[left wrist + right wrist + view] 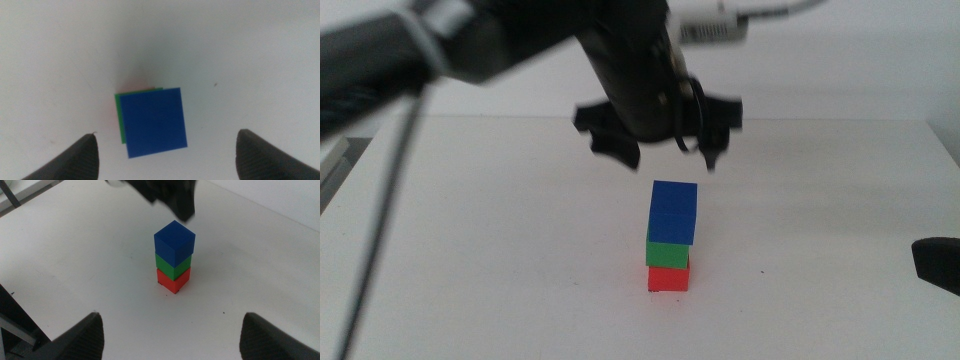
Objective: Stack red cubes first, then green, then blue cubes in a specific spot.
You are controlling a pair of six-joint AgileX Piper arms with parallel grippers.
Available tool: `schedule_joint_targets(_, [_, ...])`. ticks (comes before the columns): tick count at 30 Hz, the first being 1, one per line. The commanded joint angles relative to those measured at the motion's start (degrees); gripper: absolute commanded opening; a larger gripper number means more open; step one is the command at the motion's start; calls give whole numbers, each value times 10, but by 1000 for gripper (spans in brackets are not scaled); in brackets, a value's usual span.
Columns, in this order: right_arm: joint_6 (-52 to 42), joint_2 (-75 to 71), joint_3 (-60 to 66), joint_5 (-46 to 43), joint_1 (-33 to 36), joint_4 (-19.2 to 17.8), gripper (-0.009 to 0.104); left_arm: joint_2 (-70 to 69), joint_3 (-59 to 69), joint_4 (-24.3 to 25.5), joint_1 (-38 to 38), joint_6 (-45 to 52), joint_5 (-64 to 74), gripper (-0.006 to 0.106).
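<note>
A three-cube stack stands mid-table: the red cube at the bottom, the green cube on it, the blue cube on top, shifted slightly off the green one. From straight above, the blue cube hides most of the green cube. My left gripper hovers open above the stack, touching nothing. My right gripper waits open at the right edge, facing the stack with the blue cube, green cube and red cube. The spot lies hidden under the stack.
The white table surrounds the stack. A dark cable hangs from the left arm on the left side. A tiny dark mark sits on the tabletop near the stack.
</note>
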Motion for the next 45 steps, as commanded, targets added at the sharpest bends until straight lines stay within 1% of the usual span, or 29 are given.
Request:
schedule_joint_targets(1, [-5, -2, 2, -2, -5, -4, 81, -47, -5, 22, 2, -10, -2, 94])
schedule_joint_targets(5, [-5, -2, 2, -2, -5, -4, 81, -126, 3, 59, 2, 0, -2, 94])
schedule_joint_targets(8, [-5, -2, 2, -2, -5, -4, 81, -209, 28, 107, 2, 33, -2, 94])
schedule_joint_targets(13, [-5, -2, 2, -2, -5, -4, 81, -356, 108, 188, 2, 50, -2, 94])
schedule_joint_targets(17, [-5, -2, 2, -2, -5, -4, 81, -488, 203, 246, 2, 45, -2, 94])
schedule_joint_targets(20, [-5, -2, 2, -2, -5, -4, 81, -595, 281, 270, 2, 45, -2, 94])
schedule_joint_targets(22, [-5, -2, 2, -2, -5, -4, 81, -661, 337, 291, 8, 47, -49, 94])
schedule_joint_targets(25, [-5, -2, 2, -2, -5, -4, 81, -757, 428, 295, 52, 50, -150, 94])
schedule_joint_targets(27, [-5, -2, 2, -2, -5, -4, 81, -809, 482, 305, 88, 51, -182, 94])
schedule_joint_targets(29, [-5, -2, 2, -2, -5, -5, 81, -850, 521, 295, 121, 51, -194, 94])
schedule_joint_targets(32, [-5, -2, 2, -2, -5, -5, 81, -885, 555, 249, 170, 75, -199, 94])
schedule_joint_targets(37, [-5, -2, 2, -2, -5, -5, 81, -900, 562, 132, 260, 164, -195, 94])
schedule_joint_targets(41, [-5, -2, 2, -2, -5, -5, 81, -899, 562, 55, 312, 171, -192, 94])
schedule_joint_targets(43, [-5, -2, 2, -2, -5, -5, 81, -899, 562, 34, 330, 171, -192, 94])
schedule_joint_targets(45, [-5, -2, 2, -2, -5, -5, 81, -899, 562, 31, 342, 171, -192, 94])
